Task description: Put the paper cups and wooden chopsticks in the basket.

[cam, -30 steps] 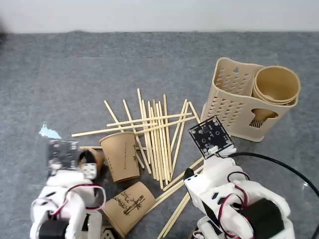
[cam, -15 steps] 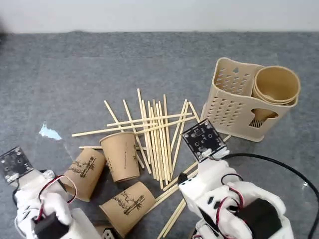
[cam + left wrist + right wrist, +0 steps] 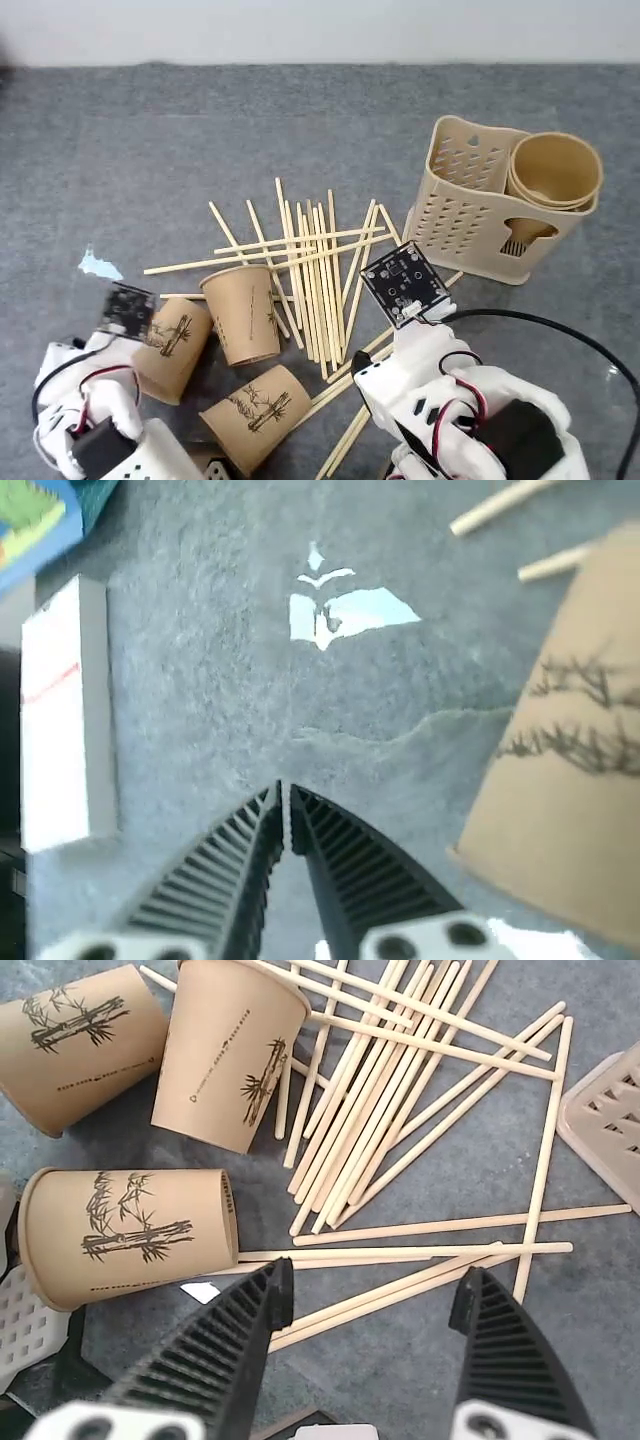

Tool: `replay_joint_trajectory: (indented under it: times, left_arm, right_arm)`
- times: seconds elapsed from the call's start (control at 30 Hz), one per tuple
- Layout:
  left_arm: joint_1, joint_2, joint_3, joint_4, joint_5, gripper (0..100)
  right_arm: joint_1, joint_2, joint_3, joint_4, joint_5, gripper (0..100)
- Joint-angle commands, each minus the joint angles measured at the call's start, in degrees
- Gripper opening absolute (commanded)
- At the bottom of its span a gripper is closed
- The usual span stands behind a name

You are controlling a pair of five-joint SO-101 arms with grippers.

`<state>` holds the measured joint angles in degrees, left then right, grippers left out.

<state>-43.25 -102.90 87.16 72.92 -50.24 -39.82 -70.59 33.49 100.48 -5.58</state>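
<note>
Three paper cups lie at the front left, all on their sides. Wooden chopsticks (image 3: 315, 270) are strewn across the middle. The beige basket (image 3: 470, 200) at the right holds nested cups (image 3: 555, 170). My left gripper (image 3: 283, 792) is shut and empty, low over the grey mat beside a lying cup (image 3: 570, 780). My right gripper (image 3: 375, 1272) is open above several chopsticks (image 3: 420, 1250), next to a lying cup (image 3: 125, 1230). Another cup (image 3: 232, 1050) lies beyond it.
A blue tape scrap (image 3: 99, 266) is stuck to the mat at the left, ahead of the left gripper (image 3: 345, 615). A white box (image 3: 65, 715) lies off the mat's edge. The basket corner (image 3: 610, 1120) is near the right gripper. The far mat is bare.
The left wrist swung out to the left, then came back beside the lying cup. The right arm shifted slightly left and toward the front.
</note>
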Motion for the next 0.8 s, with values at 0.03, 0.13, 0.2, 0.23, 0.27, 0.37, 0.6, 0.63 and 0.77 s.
replay_joint_trajectory:
  times: [0.03,0.13,0.2,0.23,0.27,0.37,0.6,0.63,0.77]
  left_arm:
    - [-0.4,-0.4,-2.8,2.5,-7.4,3]
    - [-0.4,-0.4,-8.2,9.8,-8.4,12]
    - [-0.4,-0.4,-12.8,15.9,-10.0,17]
    - [-0.4,-0.4,-13.4,15.7,-10.3,17]
    - [-0.4,-0.4,-13.5,15.4,-10.3,17]
    - [-0.4,-0.4,-13.3,15.4,-10.5,17]
    - [1.8,-0.3,-11.4,15.4,-14.5,17]
    - [2.5,-0.2,-10.7,15.3,-15.0,17]
    - [6.9,-0.2,-6.9,14.2,-16.0,17]
  right_arm:
    - [-0.5,0.2,-0.3,0.7,-0.4,27.0]
    - [-0.5,0.2,-0.3,0.7,-0.4,27.0]
    - [-0.5,0.2,-0.3,0.7,-0.4,27.0]
    - [-0.5,0.2,-0.3,0.7,-0.4,27.0]
    - [-0.5,0.2,-0.3,0.7,-0.4,27.0]
    - [-0.5,0.2,-0.3,0.7,-0.4,27.0]
    - [-0.5,0.2,-0.3,0.7,-0.4,27.0]
    - [-0.5,0.2,-0.3,0.7,-0.4,27.0]
    - [-0.5,0.2,-0.3,0.7,-0.4,27.0]
